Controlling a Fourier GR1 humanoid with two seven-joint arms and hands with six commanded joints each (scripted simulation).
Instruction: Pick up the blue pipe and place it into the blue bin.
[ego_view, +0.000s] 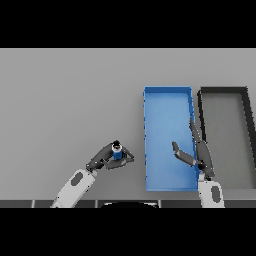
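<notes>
A small blue pipe (118, 152) with a dark top stands on the grey table, left of the blue bin (167, 95). My left hand (106, 158) reaches it from the lower left, fingers and thumb curled round it. My right hand (197, 150) hovers over the right side of the blue bin, fingers straight and thumb spread toward the bin's middle, holding nothing.
A black bin (223, 90) with a grey floor stands directly right of the blue bin, their walls nearly touching. Bare grey table spreads to the left and back.
</notes>
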